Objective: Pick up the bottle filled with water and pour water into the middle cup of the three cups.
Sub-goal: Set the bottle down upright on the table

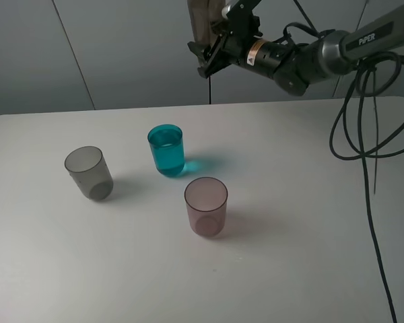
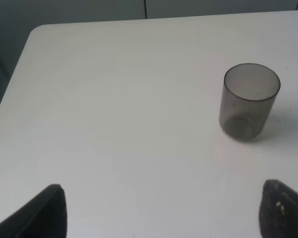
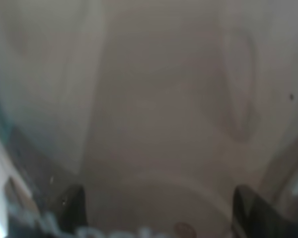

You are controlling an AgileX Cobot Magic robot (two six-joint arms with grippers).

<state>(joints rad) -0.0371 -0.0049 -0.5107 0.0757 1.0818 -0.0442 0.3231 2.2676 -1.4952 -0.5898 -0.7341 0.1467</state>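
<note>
Translucent smoky grey-brown plastic bottle fills nearly the whole frame, very close to the lens and badly out of focus. Soft lengthwise streaks show on its wall. Right gripper: two dark fingertips visible, one on either side of the bottle, closed against it. Faint teal tinge at one edge; source cannot be determined.

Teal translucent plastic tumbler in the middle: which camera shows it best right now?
The exterior high view: the teal translucent plastic tumbler stands whole and upright. The left wrist view shows only the smoky grey plastic tumbler; the right wrist view is a close blur with no cup discernible.
</note>
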